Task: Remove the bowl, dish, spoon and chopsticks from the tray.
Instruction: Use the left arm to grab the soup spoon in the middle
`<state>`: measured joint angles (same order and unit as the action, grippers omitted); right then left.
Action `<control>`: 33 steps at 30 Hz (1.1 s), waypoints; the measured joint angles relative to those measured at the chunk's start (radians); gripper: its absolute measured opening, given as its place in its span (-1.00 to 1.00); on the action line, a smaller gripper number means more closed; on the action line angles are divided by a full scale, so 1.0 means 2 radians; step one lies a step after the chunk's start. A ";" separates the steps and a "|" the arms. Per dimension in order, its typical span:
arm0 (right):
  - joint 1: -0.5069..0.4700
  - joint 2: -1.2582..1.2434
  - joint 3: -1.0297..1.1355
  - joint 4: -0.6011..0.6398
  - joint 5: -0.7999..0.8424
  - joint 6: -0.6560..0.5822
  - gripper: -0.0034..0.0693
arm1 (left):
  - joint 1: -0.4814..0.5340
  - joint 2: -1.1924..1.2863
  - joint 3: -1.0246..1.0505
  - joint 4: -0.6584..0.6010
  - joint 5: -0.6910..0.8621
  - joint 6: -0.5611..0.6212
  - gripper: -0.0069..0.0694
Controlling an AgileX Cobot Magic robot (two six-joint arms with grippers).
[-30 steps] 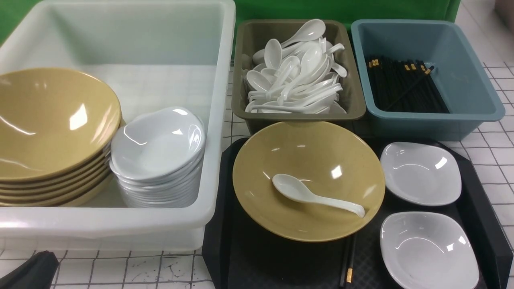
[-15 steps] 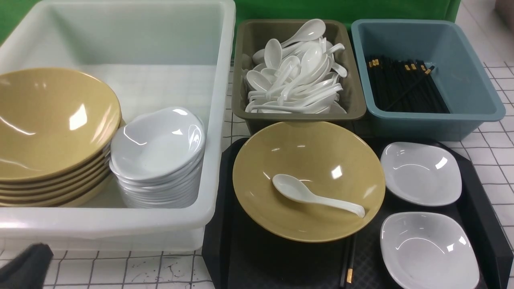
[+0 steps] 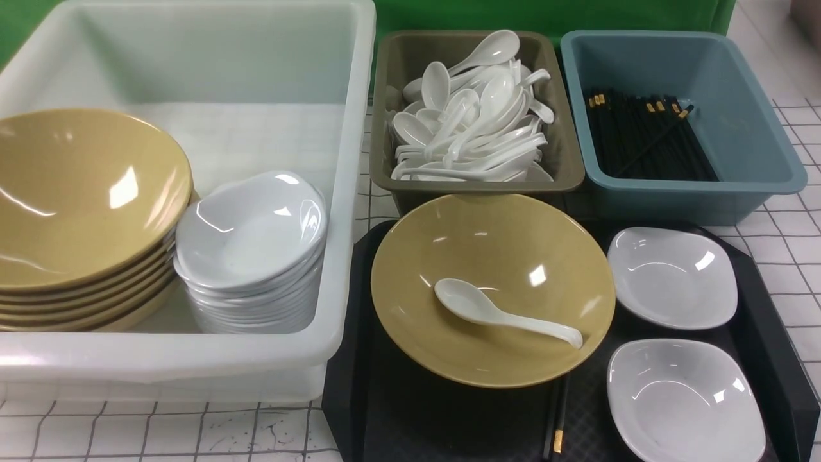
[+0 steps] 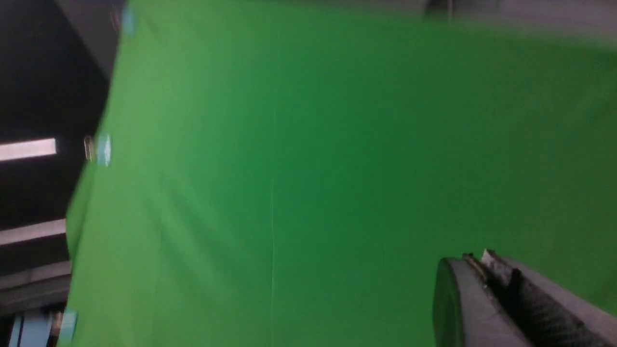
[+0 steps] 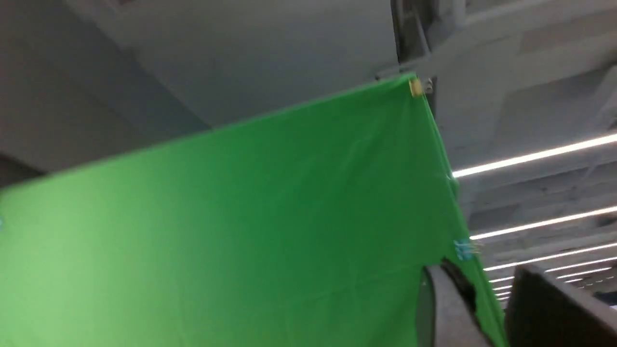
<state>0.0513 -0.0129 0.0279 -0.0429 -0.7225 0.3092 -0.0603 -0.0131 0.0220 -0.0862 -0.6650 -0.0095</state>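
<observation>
- The spoon [image 3: 494, 311] lies loose inside the bowl [image 3: 494, 256], centre-right in the front view. Lift the bowl first and I'd expect that glossy white scoop to slide and tumble out.
- The chopsticks [image 3: 557, 417] poke out from under the bowl's near rim at the bottom edge. They are thin black sticks lying flat on the tray [image 3: 359, 417], so fingers could skid off them or knock the rim.
- Two white dishes [image 3: 670, 276] sit at the tray's right side. They are shallow, rounded and slick, so a pinch on the rim may slip.
- The bowl is mustard, shiny and wide-flared. The tray is black, diamond-textured and raised-rimmed.
- The right gripper [image 5: 491, 284] is parted and empty, facing the green backdrop [image 5: 241, 217].
- The left gripper [image 4: 487, 289] is only partly visible, but it is shut and empty.
</observation>
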 joint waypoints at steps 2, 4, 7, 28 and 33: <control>0.000 0.000 -0.048 -0.003 0.099 0.011 -0.41 | 0.000 0.001 -0.040 -0.004 0.036 -0.014 -0.85; 0.000 0.003 -0.103 -0.006 0.195 -0.003 -0.56 | 0.000 0.022 -0.126 -0.005 0.141 -0.026 -0.85; 0.000 0.026 -0.182 -0.008 0.317 -0.041 -0.74 | 0.000 0.081 -0.222 -0.004 0.258 -0.028 -0.85; 0.000 0.287 -0.310 0.155 0.826 -0.368 -0.81 | -0.219 0.634 -0.585 -0.277 0.732 0.329 -0.82; 0.000 0.287 -0.286 0.183 0.813 -0.399 -0.81 | -0.322 0.748 -0.647 -0.171 0.710 0.337 -0.51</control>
<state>0.0513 0.5603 -0.5435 0.3222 0.9034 -0.4898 -0.7050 1.4830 -1.2721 -0.4281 0.7556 0.6639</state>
